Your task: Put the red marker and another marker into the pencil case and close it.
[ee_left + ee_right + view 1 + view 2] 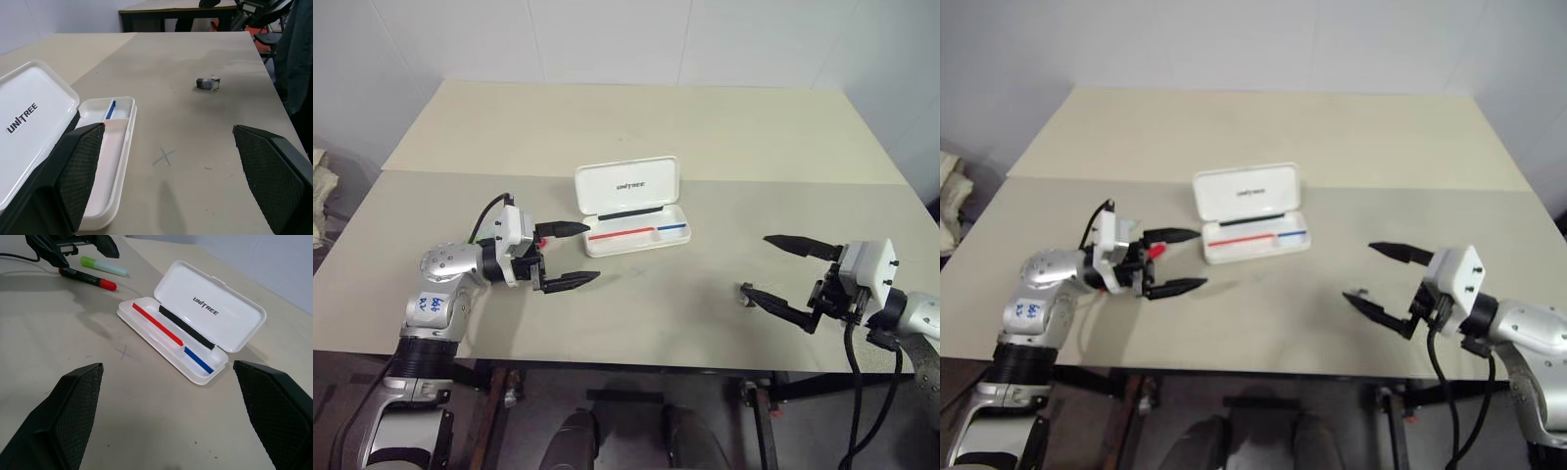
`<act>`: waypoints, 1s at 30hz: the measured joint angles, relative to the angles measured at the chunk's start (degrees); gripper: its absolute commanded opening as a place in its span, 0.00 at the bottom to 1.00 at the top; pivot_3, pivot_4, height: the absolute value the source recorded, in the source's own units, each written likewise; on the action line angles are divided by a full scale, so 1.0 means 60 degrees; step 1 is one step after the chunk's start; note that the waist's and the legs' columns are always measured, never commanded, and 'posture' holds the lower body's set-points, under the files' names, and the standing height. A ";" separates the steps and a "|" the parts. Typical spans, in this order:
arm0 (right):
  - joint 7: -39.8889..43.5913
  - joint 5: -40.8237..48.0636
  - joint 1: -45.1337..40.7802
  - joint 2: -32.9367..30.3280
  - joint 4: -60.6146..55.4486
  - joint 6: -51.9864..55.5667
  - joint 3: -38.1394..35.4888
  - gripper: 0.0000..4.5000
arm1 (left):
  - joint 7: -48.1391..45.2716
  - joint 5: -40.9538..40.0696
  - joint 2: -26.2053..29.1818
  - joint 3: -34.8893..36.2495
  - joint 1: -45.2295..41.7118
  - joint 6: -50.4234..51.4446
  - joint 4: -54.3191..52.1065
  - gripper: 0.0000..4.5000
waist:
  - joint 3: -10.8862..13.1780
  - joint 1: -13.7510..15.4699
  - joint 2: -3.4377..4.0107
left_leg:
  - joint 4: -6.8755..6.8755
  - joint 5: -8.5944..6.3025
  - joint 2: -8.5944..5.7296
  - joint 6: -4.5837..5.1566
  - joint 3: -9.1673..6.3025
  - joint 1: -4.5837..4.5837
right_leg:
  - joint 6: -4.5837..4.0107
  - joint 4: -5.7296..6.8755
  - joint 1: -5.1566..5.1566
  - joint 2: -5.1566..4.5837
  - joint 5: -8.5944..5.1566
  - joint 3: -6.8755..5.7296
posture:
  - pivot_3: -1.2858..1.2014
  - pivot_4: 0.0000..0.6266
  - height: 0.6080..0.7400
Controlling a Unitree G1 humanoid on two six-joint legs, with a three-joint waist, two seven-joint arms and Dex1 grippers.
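Both end effectors, left [568,256] and right [784,276], hung wide open and empty; the red marker [88,278] and green marker [104,265] lay under the left arm, risking a nudge away from the open pencil case [634,208] on the table [705,127].

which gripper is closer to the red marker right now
Left. The left gripper hangs open right over the red marker, which lies beside the green marker. The right gripper, also open, is far off, past the open pencil case.
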 measured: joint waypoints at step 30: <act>0.0348 -0.0317 -0.2184 0.0870 0.1022 -0.0189 0.1784 1.00 | 0.1716 0.2515 -0.1144 -0.1109 -0.1690 -0.1499 0.2796 0.73 | 0.0002 0.0033 -0.0004 | -0.0003 0.0005 -0.0008 -0.0015 -0.0008 -0.0026 | -0.0007 0.0010 -0.0035 0.0000 0.0001 -0.0014 | 0.52 0.24 1.00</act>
